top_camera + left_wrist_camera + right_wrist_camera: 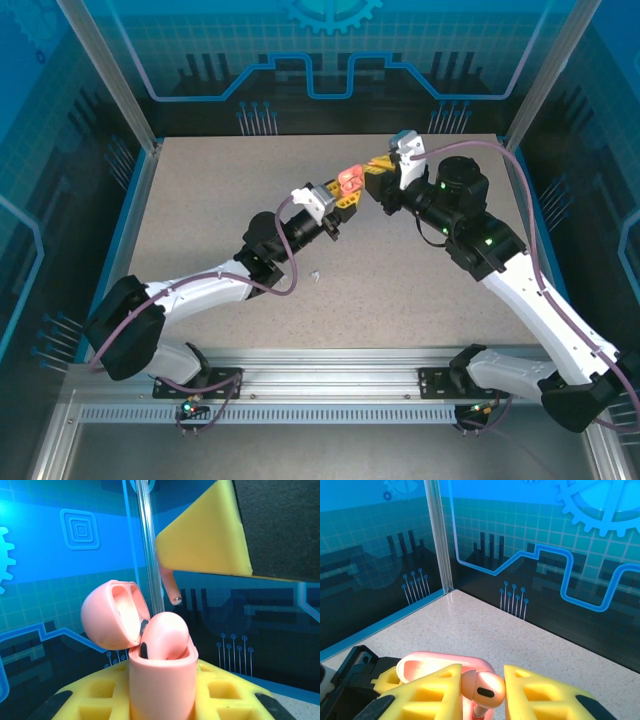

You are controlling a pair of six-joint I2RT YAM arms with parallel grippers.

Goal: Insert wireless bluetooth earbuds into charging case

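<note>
**Pink earbud held just above the open case**

The right gripper pinches a salmon-pink stemmed plastic earbud between its yellow gridded fingers. The head sits between the pads and the stem points down. In the left wrist view, that stem hangs below the right finger, just above the case and not touching it.

The left gripper is clamped narrow on a salmon-pink rounded plastic charging case. The case stands upright between the gripper's own yellow fingers, with its hinged lid open to one side. A second pink earbud, marked by a dark spot, sits in the case's mouth. Both sets of fingertips hang close together above the speckled table.
</note>
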